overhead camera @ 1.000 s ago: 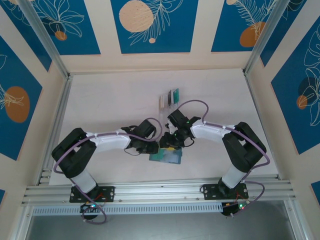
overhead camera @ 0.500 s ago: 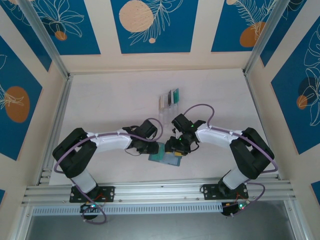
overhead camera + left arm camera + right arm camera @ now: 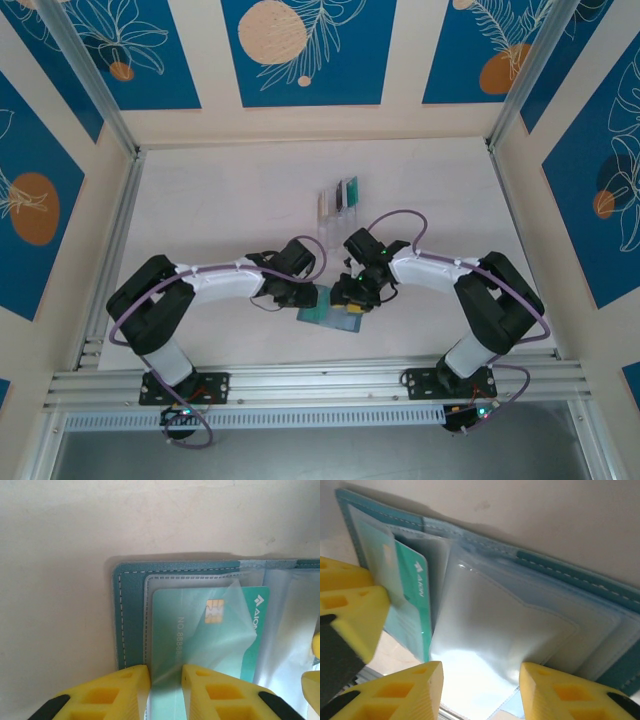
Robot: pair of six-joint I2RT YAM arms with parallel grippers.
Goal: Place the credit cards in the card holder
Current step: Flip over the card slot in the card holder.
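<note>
The card holder (image 3: 335, 320) lies open near the table's front, its teal cover (image 3: 129, 615) (image 3: 570, 572) flat and its see-through pockets fanned out. A teal-green credit card (image 3: 257, 630) (image 3: 415, 605) sits partly inside a left pocket. My left gripper (image 3: 166, 672) (image 3: 305, 297) is part open over that pocket's clear leaf, which rises in a tent over the card. My right gripper (image 3: 481, 672) (image 3: 352, 298) hangs open over the right-hand pockets, nothing between its fingers. More credit cards (image 3: 346, 190) stand in a clear rack farther back.
The clear acrylic rack (image 3: 333, 205) stands just behind the two grippers at mid table. An aluminium rail (image 3: 320, 380) runs along the near edge. Patterned walls close in the table on the other three sides.
My right gripper has moved toward the near edge and now sits over the open card holder. The left gripper has stayed part open and in place.
</note>
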